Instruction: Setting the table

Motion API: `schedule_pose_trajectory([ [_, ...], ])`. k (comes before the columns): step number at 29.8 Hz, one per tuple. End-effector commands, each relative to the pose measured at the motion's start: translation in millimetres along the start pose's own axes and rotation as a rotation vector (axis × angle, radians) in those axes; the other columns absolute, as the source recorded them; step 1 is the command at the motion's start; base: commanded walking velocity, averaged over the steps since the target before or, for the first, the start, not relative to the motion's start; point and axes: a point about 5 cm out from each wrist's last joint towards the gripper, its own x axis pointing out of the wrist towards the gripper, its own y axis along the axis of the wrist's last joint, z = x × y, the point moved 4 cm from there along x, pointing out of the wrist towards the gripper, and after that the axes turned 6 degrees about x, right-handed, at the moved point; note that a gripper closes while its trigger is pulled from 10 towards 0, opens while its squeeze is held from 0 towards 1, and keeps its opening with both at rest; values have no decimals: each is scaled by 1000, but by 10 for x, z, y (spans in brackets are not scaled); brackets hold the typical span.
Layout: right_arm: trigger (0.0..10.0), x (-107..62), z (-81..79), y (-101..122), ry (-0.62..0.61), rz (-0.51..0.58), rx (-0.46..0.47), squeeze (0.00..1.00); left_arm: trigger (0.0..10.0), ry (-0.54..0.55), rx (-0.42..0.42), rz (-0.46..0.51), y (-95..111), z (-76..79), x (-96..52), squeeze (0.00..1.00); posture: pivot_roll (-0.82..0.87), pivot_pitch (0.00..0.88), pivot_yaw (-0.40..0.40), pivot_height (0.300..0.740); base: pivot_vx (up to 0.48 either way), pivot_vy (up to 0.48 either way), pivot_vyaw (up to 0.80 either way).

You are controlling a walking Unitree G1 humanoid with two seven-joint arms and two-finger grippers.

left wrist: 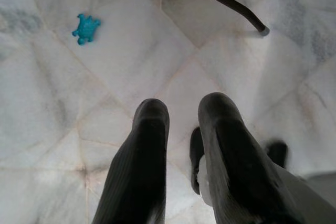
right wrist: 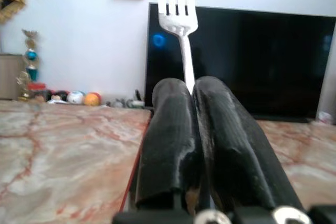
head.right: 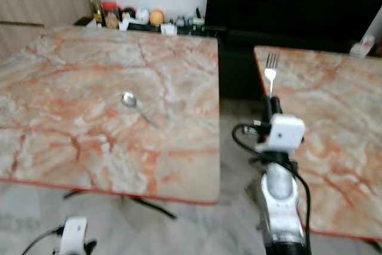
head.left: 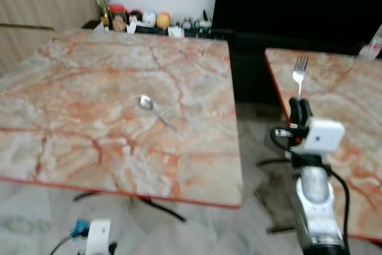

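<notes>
Marble table [head.left: 89, 141] carries one spoon [head.left: 146, 104], so the right gripper [head.left: 300, 104], pinching an upright fork [head.left: 299, 70] between both tables, should lay it beside that spoon, tines away.

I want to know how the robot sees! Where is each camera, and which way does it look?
Left eye, right eye: on the head, looking down at the marble table, spoon and raised right hand gripping the fork.
Left wrist: on the lowered arm, facing the floor past the left hand.
Right wrist: along its fingers, toward the TV.
Shared: fork, table.
</notes>
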Motion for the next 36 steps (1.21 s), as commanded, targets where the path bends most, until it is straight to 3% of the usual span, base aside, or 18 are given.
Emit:
schedule_pose_trajectory([
  [1, 10000, 21, 51, 56, -13, 20, -7, 0, 10000, -13, 1, 1, 12, 53, 5, 0, 72, 0, -43, 740, 0, -326, 0],
  [36, 10000, 74, 9, 152, -12, 36, 2, 0, 10000, 1, -5, -15, -35, 25, -4, 0, 63, 0, -33, 740, 0, -326, 0],
])
